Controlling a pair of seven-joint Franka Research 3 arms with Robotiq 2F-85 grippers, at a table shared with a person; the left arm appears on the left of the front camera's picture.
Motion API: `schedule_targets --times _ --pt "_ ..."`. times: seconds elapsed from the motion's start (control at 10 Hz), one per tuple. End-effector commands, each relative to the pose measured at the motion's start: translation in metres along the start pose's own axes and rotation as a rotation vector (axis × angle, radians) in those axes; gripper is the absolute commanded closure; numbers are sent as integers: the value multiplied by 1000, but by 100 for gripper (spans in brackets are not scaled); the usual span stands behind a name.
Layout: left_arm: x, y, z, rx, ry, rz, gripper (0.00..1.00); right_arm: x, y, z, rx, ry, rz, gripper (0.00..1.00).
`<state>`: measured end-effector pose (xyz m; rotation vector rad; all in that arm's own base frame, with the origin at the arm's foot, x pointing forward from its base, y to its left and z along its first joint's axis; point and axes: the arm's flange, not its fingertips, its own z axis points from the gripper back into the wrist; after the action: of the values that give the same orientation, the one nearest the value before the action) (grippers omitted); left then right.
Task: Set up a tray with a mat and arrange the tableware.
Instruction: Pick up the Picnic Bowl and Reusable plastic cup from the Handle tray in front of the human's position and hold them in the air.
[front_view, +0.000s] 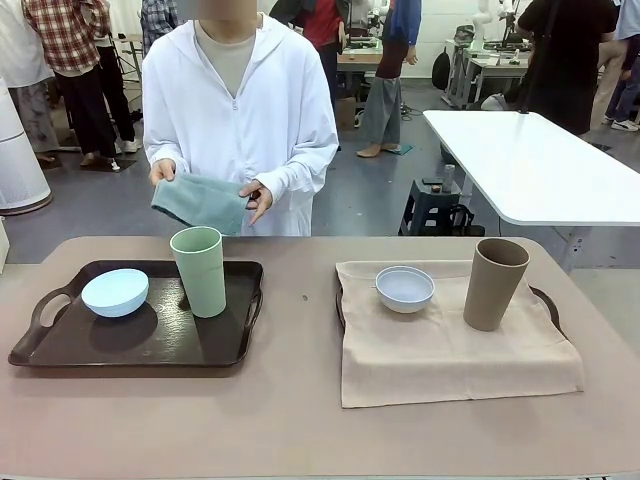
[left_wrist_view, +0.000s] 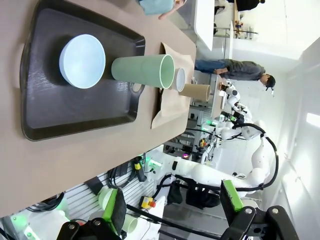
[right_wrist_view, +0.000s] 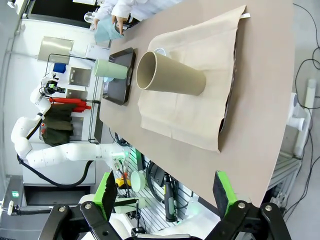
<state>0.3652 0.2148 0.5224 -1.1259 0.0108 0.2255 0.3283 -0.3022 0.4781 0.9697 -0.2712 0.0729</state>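
Well ahead of our spread left pincer (left_wrist_view: 172, 200), a light blue round plastic bowl (left_wrist_view: 82, 61) and pale green plastic tumbler (left_wrist_view: 140, 71) stand on the matless dark tray (left_wrist_view: 50, 115); our right pincer (right_wrist_view: 165, 190) gapes too. Next, we'd clear them.

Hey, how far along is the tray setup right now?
Done: the right tray carries a beige mat with the white bowl and tan tumbler on it. In hand: the person holds a folded teal cloth. Remaining: the dark tray has no mat under its blue bowl and green tumbler. The left gripper and right gripper are open, empty.
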Motion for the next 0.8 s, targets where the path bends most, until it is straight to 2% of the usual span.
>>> schedule_targets --times 0.0,0.7 --pt "-6 0 -1 9 3 -7 0 0 0 0 2 -2 -1 0" --pt "0 0 0 0 0 0 0 0 0 0 0 0 0 0"
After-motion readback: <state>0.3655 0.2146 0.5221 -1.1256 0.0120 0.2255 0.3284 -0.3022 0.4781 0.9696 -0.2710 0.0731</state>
